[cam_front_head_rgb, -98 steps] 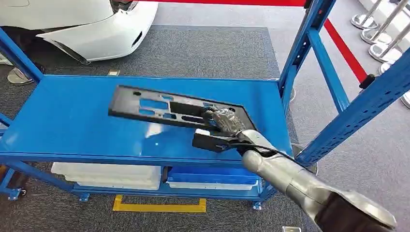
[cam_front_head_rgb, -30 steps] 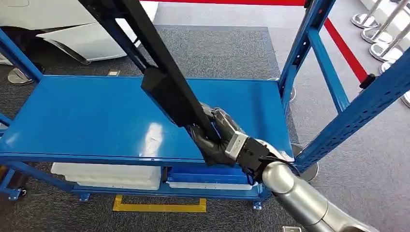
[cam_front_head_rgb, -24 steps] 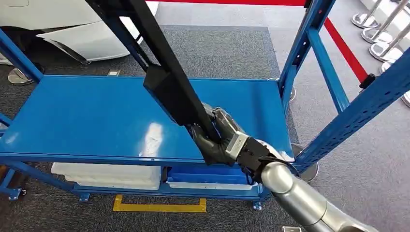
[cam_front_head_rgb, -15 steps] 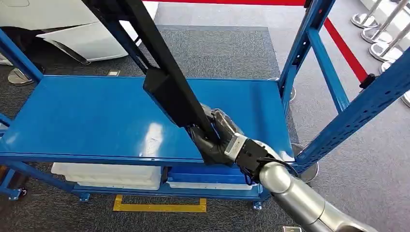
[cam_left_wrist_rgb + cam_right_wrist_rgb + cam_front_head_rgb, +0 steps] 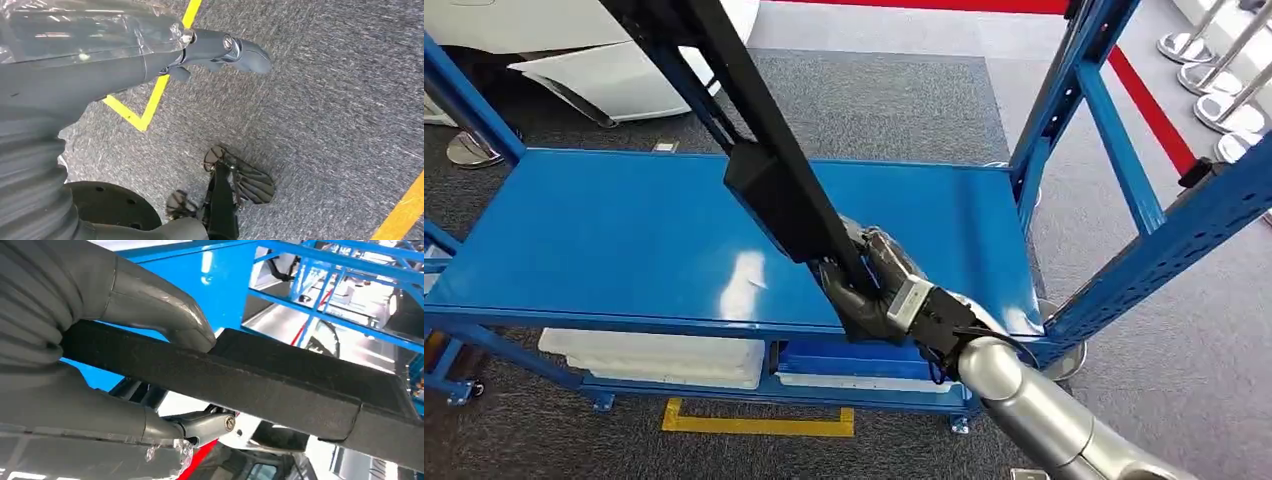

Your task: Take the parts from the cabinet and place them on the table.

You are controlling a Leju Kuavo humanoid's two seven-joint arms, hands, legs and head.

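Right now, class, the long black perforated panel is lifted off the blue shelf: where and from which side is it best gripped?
Grip the long black perforated panel at its near lower end, from the shelf's open front. There the right hand already wraps the narrow edge, thumb on top. The panel slants up and away, so its far end looks harder to reach.

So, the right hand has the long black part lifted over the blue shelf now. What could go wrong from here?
1. The right hand grips the black part near one end, so the long free end may lever it loose.
2. The part rises steeply toward the upper frame; that end could strike the blue rack post when the arm swings.
3. The lower end is held well above the blue shelf but might scrape it if lowered.
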